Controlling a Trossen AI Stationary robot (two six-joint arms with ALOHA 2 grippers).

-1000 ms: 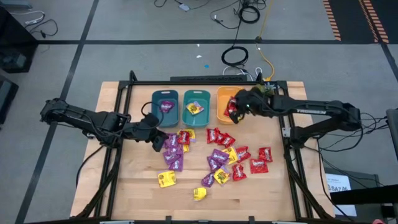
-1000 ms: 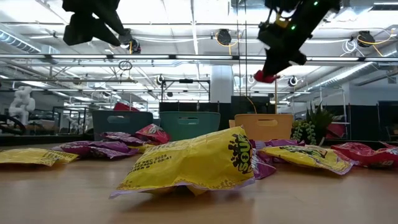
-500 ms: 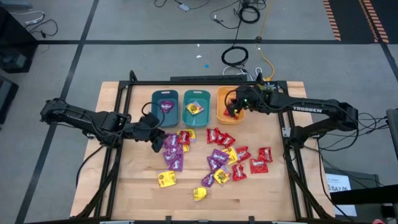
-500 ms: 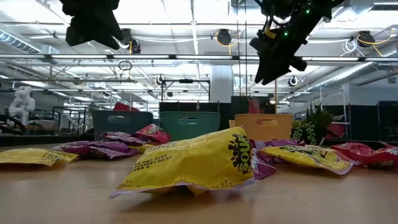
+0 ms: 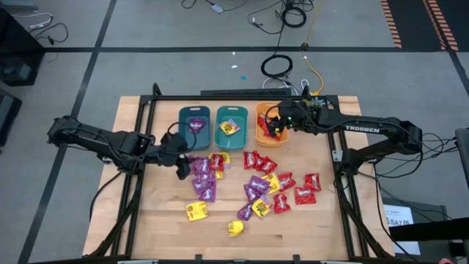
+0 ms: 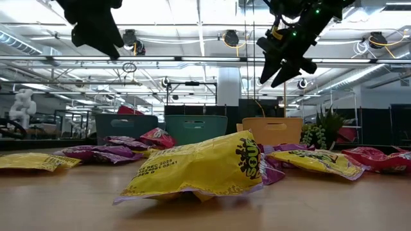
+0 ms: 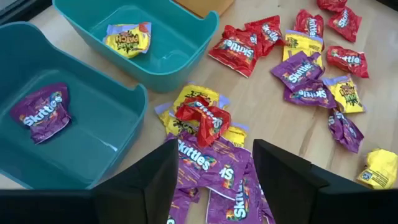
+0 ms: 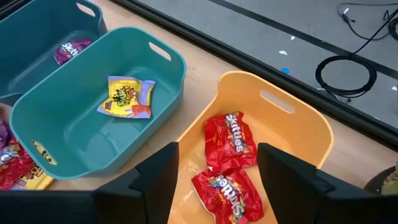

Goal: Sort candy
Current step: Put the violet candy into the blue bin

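Candy packets in purple, yellow and red lie scattered on the wooden table [image 5: 146,213], among them a purple heap [image 5: 204,180] and a red group [image 5: 293,187]. At the far edge stand two teal bins [image 5: 194,126] [image 5: 231,126] and an orange bin [image 5: 262,136]. One teal bin holds a purple candy [image 7: 40,115], the other a yellow one [image 8: 127,96]. Two red candies [image 8: 231,143] [image 8: 227,190] lie in the orange bin. My left gripper [image 7: 214,180] hangs open above the purple heap, beside a red candy [image 7: 202,118]. My right gripper [image 8: 217,180] hangs open above the orange bin, with nothing between its fingers.
A small green plant [image 6: 324,131] stands on the table at the far right. A black frame [image 5: 139,147] runs along the table's sides. Bare wood lies along the near edge and at the left. A big yellow packet [image 6: 199,167] fills the low view's foreground.
My right gripper has opened over the orange bin and let go of a red candy, which has fallen into that bin. It has also shifted slightly toward the table's far edge. My left gripper has rolled about its own line while staying above the purple heap.
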